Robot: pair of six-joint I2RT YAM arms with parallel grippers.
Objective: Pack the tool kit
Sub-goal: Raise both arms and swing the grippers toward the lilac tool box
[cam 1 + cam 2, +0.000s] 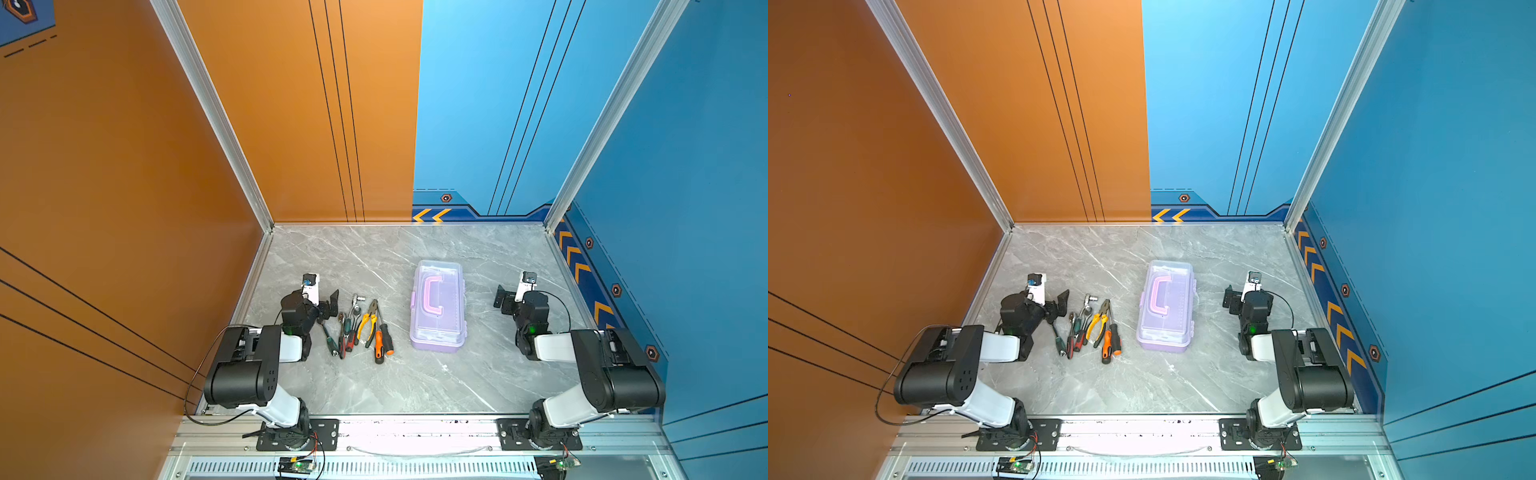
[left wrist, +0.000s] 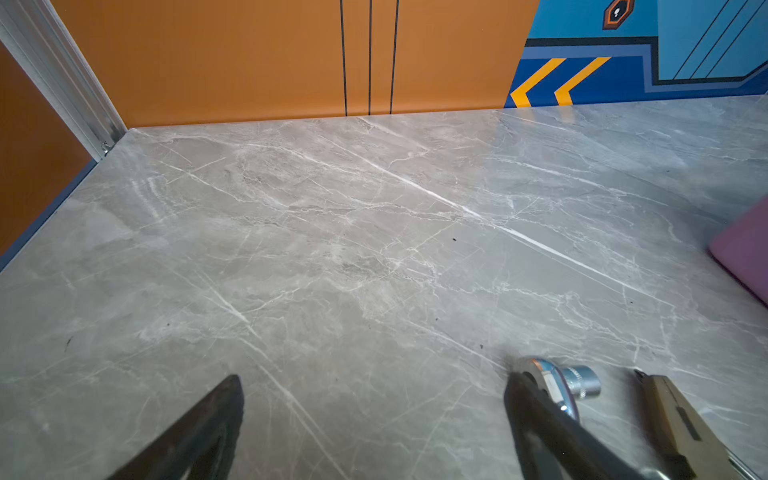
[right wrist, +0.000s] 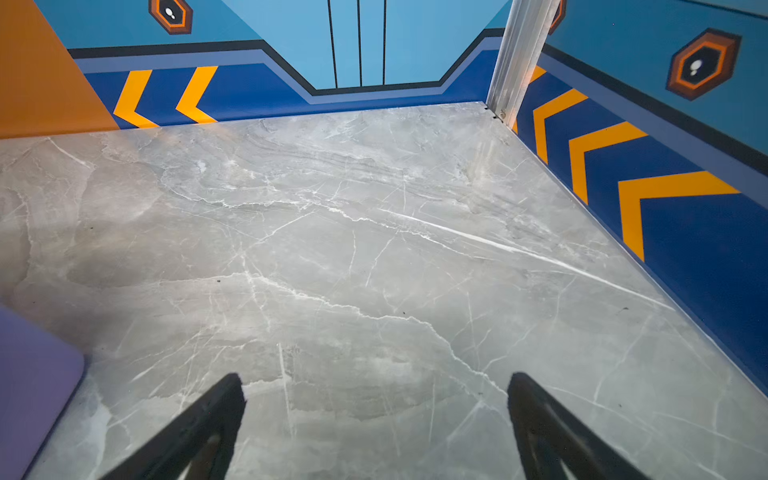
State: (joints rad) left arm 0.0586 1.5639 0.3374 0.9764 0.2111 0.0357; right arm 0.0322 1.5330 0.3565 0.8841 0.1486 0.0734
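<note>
Jaws of the left gripper [image 2: 374, 376] stand spread wide, pinching nothing, over the smooth grey marble table [image 2: 332, 249]. The shiny steel ratchet wrench [image 2: 557, 386] lies just beside one black jaw. The right gripper [image 3: 375, 375] is spread wide too, empty. Between both grippers, well apart, sits the boxy lilac plastic case [image 1: 437, 307].
</note>
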